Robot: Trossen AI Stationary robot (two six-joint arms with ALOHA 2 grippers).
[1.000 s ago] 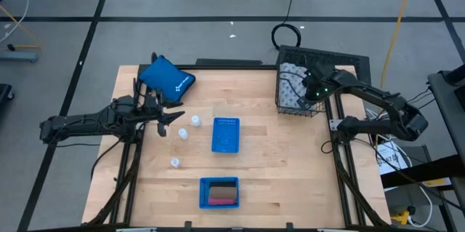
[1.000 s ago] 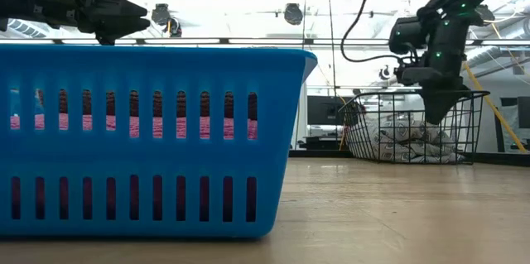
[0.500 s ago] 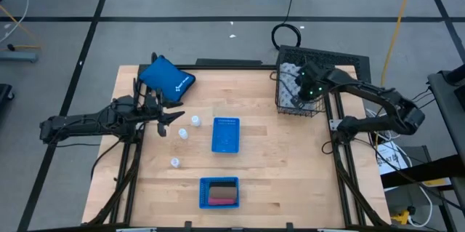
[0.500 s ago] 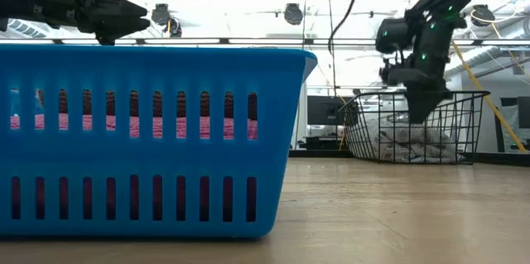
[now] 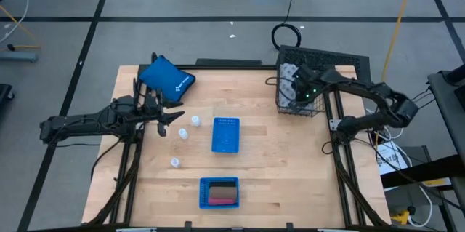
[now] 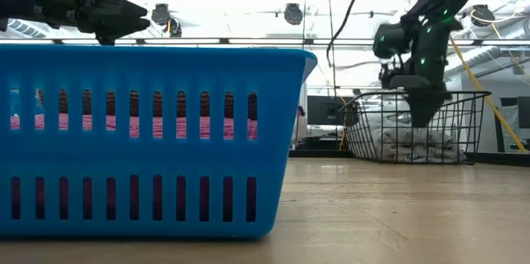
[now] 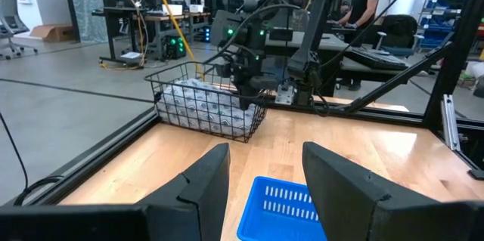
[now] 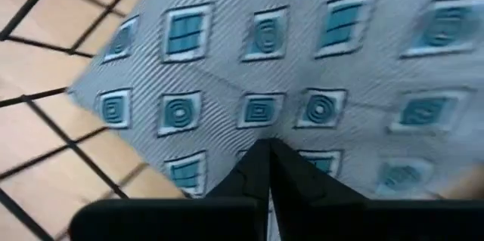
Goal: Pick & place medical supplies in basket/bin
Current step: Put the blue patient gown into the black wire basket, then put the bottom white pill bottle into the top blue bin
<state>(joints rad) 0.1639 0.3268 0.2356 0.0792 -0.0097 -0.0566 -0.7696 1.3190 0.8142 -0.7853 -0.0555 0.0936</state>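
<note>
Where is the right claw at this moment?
In the high view the right claw is at the table's far right corner, down inside the black wire basket over the grey-patterned white material; its fingers look closed together.

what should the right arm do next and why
Probably lift the right claw straight up out of the basket. Its fingers are shut with nothing between them, right above the patterned white roll that already lies in the basket, so that item looks placed. Three small white bottles sit on the table near the left claw, which waits open.
</note>
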